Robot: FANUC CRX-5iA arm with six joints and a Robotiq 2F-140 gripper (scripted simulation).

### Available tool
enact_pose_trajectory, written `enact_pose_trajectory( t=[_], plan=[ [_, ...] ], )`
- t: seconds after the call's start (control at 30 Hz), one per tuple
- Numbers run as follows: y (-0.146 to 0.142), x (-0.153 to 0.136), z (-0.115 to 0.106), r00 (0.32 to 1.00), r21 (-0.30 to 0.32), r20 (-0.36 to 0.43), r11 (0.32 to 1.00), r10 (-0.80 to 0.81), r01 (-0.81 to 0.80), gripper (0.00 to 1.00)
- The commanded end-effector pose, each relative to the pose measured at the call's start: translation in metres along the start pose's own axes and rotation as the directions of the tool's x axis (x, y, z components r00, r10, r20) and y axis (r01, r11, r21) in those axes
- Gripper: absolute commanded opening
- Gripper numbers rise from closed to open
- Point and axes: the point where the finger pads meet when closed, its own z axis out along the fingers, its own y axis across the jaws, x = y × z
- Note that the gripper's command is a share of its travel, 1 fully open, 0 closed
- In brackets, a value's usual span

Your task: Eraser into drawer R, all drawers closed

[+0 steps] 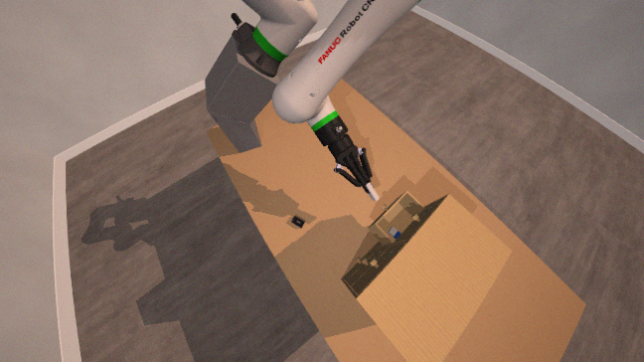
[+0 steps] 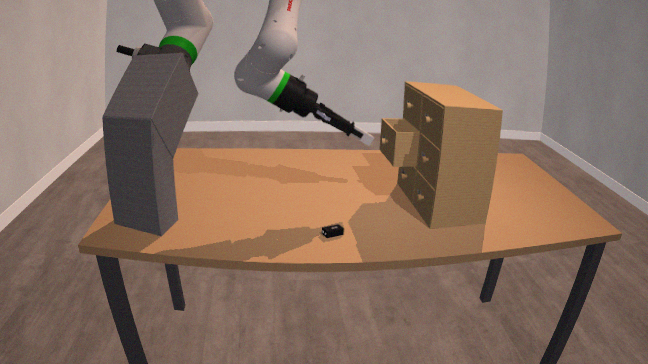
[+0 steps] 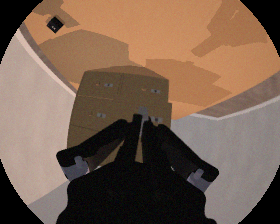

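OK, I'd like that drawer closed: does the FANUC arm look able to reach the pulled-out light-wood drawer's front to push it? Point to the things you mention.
Probably yes: the black gripper [image 1: 374,193] [image 2: 367,138] [image 3: 142,113], fingers shut, points at the light-wood drawer [image 1: 389,209] [image 2: 390,152] [image 3: 165,111] from just short of its front, with nothing visible between.
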Motion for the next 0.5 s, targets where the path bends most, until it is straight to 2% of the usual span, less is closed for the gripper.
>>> enact_pose_trajectory(
  t=[0.0,0.47],
  plan=[
    [0.000,-0.002,0.003,1.000,0.000,0.000,1.000,0.000,0.000,0.00],
    [0.000,-0.012,0.021,1.000,0.000,0.000,1.000,0.000,0.000,0.00]
  ],
)
